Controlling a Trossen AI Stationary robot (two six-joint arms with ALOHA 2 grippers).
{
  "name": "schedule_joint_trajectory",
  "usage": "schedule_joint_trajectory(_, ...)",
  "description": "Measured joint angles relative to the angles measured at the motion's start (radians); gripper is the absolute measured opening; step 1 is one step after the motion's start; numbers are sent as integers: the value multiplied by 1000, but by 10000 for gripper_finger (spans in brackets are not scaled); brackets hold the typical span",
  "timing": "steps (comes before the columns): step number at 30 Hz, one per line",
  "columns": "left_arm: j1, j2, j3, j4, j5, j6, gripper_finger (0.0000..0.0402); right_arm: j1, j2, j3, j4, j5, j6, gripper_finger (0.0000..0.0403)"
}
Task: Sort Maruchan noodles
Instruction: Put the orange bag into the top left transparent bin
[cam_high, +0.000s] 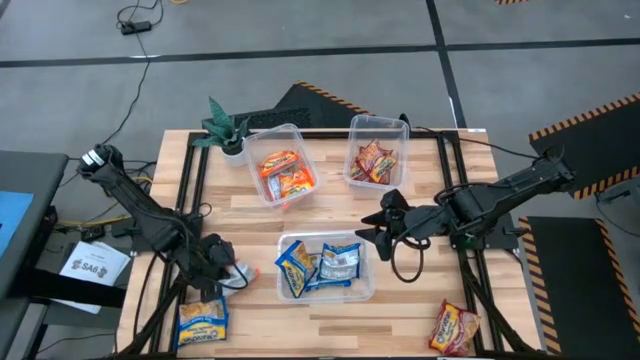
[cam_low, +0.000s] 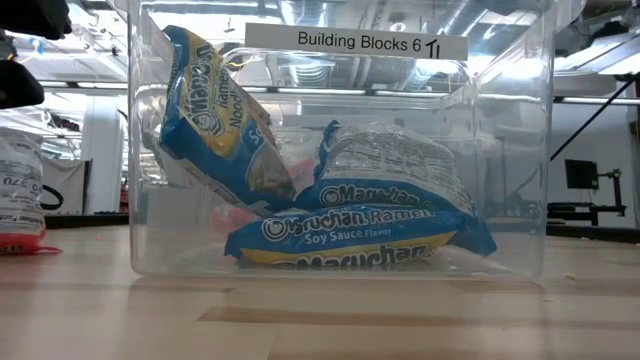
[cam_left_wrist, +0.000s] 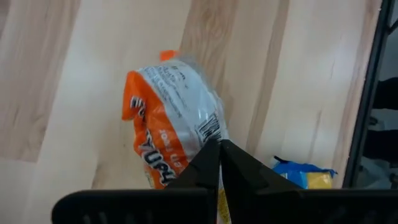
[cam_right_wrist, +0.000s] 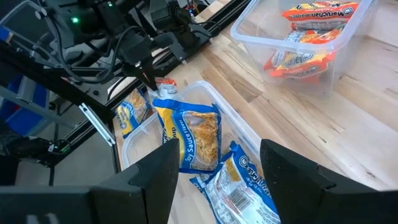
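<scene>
the left hand (cam_high: 232, 268) is clamped on an orange packet (cam_left_wrist: 171, 127) just above the counter (cam_high: 330, 320), beside the near tub (cam_high: 365, 285) of blue packets (cam_high: 320, 265). the right hand (cam_high: 372, 228) hovers with fingers apart over that tub's far side. another blue packet (cam_high: 203, 322) and a red packet (cam_high: 455, 328) lie on the counter's near edge.

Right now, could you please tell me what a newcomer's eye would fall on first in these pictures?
Probably the three clear tubs on the wooden table, each holding one colour of noodle packet: blue ones in the near tub, orange in the far-left tub, red in the far-right tub. Next, the left hand, shut on an orange packet left of the near tub. The right hand waits open beside that tub.
</scene>
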Motion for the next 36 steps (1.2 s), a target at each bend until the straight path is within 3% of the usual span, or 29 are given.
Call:
schedule_joint_trajectory(27, 126, 0, 45, -58, 27, 101, 2, 0, 0, 0, -11, 0, -2, 244)
schedule_joint_trajectory(31, 143, 3, 45, -123, 85, 89, 28, 0, 0, 0, -10, 0, -2, 244)
schedule_joint_trajectory(36, 137, 3, 16, -139, 124, 102, 104, 0, 0, 0, -11, 0, -2, 244)
